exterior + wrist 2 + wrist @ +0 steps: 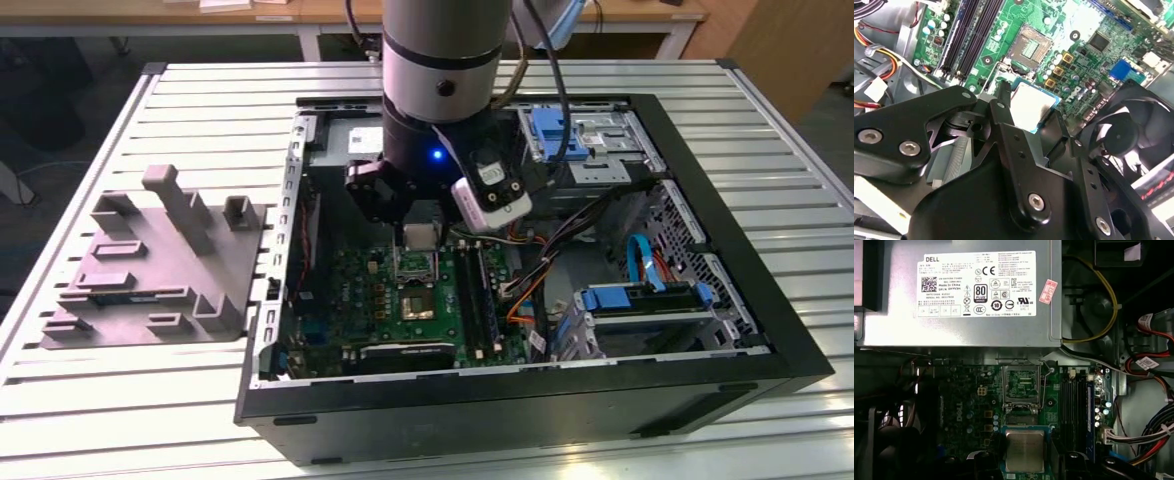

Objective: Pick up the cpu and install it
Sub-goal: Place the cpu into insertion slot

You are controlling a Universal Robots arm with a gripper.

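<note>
The gripper (1026,460) hangs inside the open computer case (787,340), its fingers (1004,115) clamped on the cpu (1025,447) above the motherboard (969,410), near its socket (1022,385).

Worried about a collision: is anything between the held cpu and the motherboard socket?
Nothing visible does. The gripper holds the cpu above the motherboard, and the socket next to it has no cable or part lying over it.
</note>
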